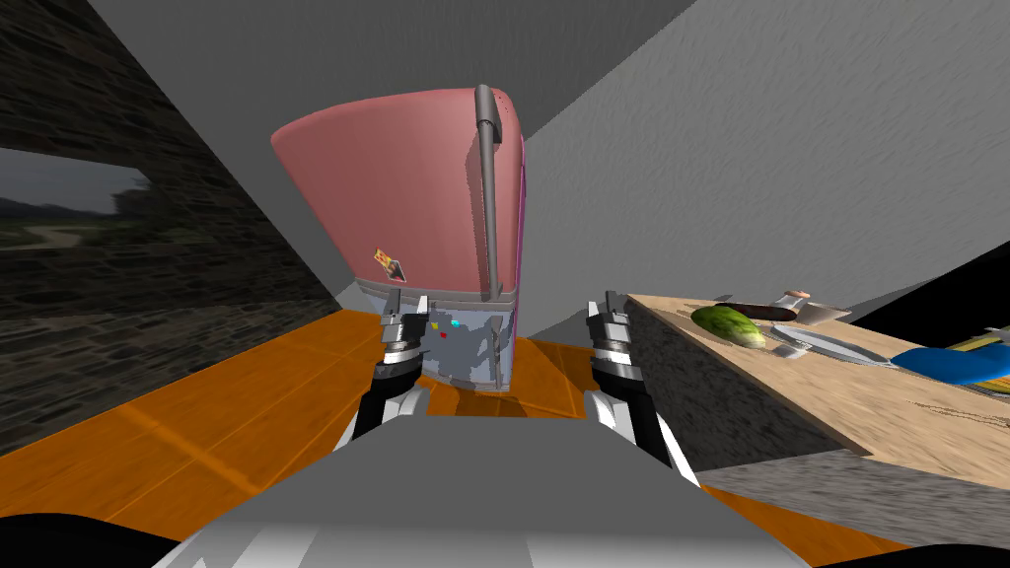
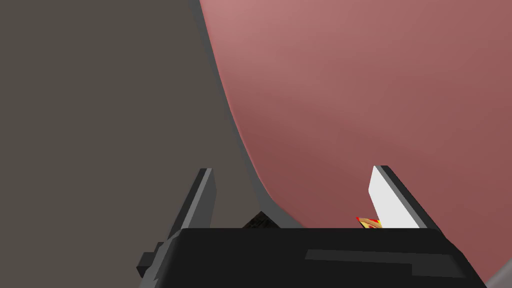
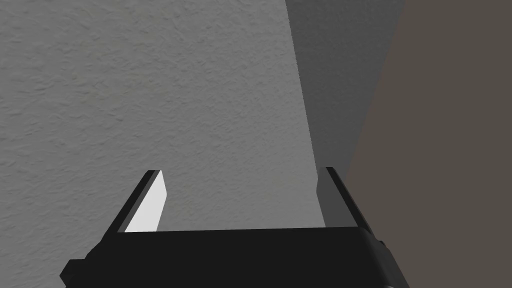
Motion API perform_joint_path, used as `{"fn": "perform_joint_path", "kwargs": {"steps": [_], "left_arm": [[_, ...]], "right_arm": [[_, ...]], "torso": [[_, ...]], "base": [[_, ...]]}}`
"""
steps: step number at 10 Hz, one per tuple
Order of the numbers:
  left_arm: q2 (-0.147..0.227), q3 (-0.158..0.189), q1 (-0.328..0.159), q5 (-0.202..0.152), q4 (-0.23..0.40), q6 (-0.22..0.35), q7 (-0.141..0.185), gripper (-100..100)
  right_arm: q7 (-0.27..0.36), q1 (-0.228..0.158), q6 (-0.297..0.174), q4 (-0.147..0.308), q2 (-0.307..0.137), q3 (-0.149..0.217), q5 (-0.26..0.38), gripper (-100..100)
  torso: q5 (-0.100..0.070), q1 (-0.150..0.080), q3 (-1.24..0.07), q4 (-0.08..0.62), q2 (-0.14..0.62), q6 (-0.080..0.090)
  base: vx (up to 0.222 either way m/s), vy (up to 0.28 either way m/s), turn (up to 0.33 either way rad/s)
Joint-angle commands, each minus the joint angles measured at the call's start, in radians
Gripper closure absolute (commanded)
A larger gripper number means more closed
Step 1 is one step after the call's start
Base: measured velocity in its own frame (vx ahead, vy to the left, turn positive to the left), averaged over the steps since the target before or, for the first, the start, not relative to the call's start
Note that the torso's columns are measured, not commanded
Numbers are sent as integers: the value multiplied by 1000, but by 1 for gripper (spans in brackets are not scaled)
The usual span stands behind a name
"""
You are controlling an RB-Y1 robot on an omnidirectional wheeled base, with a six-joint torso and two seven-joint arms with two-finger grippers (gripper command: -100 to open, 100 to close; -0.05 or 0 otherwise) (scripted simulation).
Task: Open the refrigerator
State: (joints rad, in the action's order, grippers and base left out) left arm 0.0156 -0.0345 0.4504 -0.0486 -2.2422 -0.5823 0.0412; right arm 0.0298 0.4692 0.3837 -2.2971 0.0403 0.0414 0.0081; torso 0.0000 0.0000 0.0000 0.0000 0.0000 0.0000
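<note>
A pink refrigerator (image 1: 414,187) stands straight ahead in the head view, with a long grey handle (image 1: 486,187) running down its right edge and a grey lower section (image 1: 464,340) with small coloured magnets. My left gripper (image 1: 406,301) is open in front of the fridge's lower left, short of the door. In the left wrist view the pink door (image 2: 375,100) lies beyond my open left gripper (image 2: 292,195). My right gripper (image 1: 605,303) is open to the right of the fridge, beside the counter's end; its wrist view shows open fingers (image 3: 145,205) against a grey wall.
A wooden counter (image 1: 848,394) at the right carries a green cucumber (image 1: 728,324), a knife, a plate and a blue object. The floor (image 1: 197,424) is orange. A dark stone wall with a window (image 1: 69,217) runs along the left.
</note>
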Motion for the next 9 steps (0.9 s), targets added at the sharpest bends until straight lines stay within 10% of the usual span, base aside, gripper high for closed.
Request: {"fn": "perform_joint_path", "kwargs": {"steps": [1, 9], "left_arm": [[0, 0, 0, 0, 0, 0, 0, 0], [0, 0, 0, 0, 0, 0, 0, 0]], "right_arm": [[0, 0, 0, 0, 0, 0, 0, 0], [0, 0, 0, 0, 0, 0, 0, 0]], "torso": [[0, 0, -82, 41, 40, 0], [0, 0, -1234, 617, 618, 0]], "base": [[0, 0, 0], [0, 0, 0]]}}
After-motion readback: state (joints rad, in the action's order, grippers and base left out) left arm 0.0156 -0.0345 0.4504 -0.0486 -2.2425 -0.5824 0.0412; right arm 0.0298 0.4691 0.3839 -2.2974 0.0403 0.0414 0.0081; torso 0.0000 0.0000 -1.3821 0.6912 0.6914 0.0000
